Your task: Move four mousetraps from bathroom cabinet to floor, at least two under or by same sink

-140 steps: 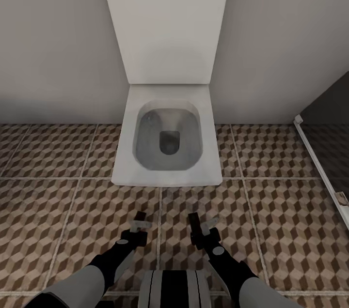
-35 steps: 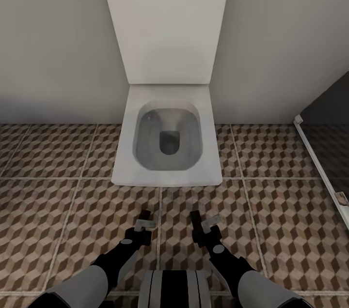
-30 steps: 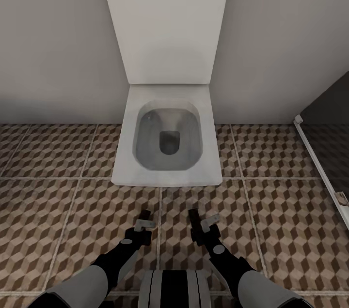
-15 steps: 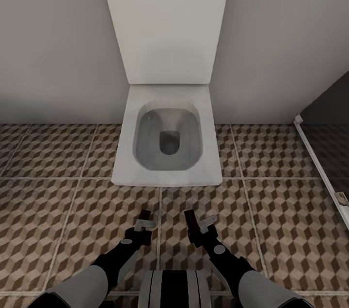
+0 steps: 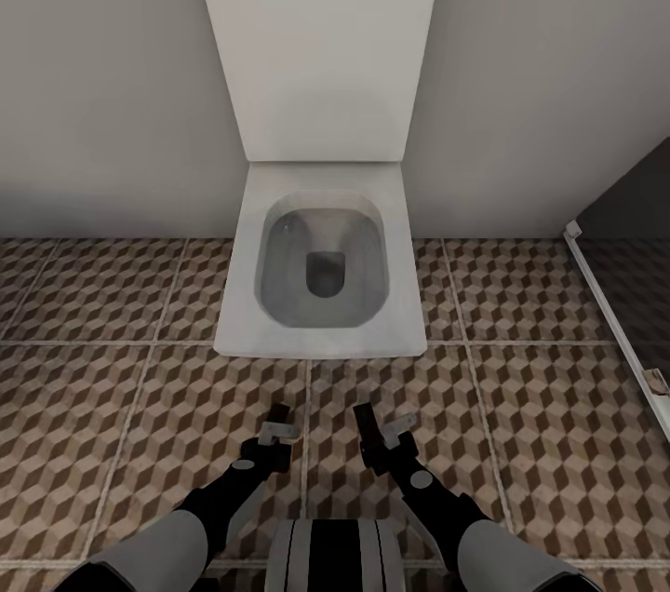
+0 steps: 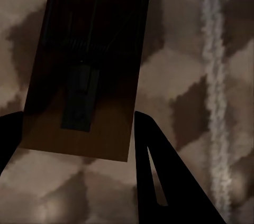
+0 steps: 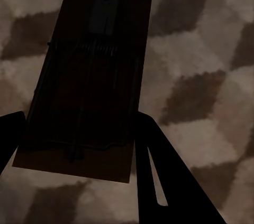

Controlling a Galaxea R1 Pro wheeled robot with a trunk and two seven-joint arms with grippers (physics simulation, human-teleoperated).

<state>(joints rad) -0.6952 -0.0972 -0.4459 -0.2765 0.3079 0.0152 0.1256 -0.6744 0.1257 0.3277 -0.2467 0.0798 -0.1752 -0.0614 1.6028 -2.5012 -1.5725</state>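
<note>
In the head view both arms reach down over the bathroom floor (image 5: 130, 406) in front of a toilet. My left gripper (image 5: 275, 429) is shut on a mousetrap (image 5: 278, 411), a dark brown board jutting forward from the fingers. My right gripper (image 5: 380, 439) is shut on a second mousetrap (image 5: 364, 422). The left wrist view shows the board with its wire parts (image 6: 84, 60) between the two dark fingers (image 6: 159, 171), just above the cube-pattern tiles. In the right wrist view the other mousetrap (image 7: 90, 76) is held the same way. The cabinet and the bathroom sink are out of view.
A white square toilet (image 5: 321, 266) with its raised lid (image 5: 321, 33) stands against the grey wall straight ahead. A dark glass panel with a white frame (image 5: 619, 303) runs along the right. Tiled floor stretches to both sides of the arms.
Earlier my right gripper shifted a little to the left with its mousetrap. The left gripper has stayed put since nudging slightly to the right several seconds ago.
</note>
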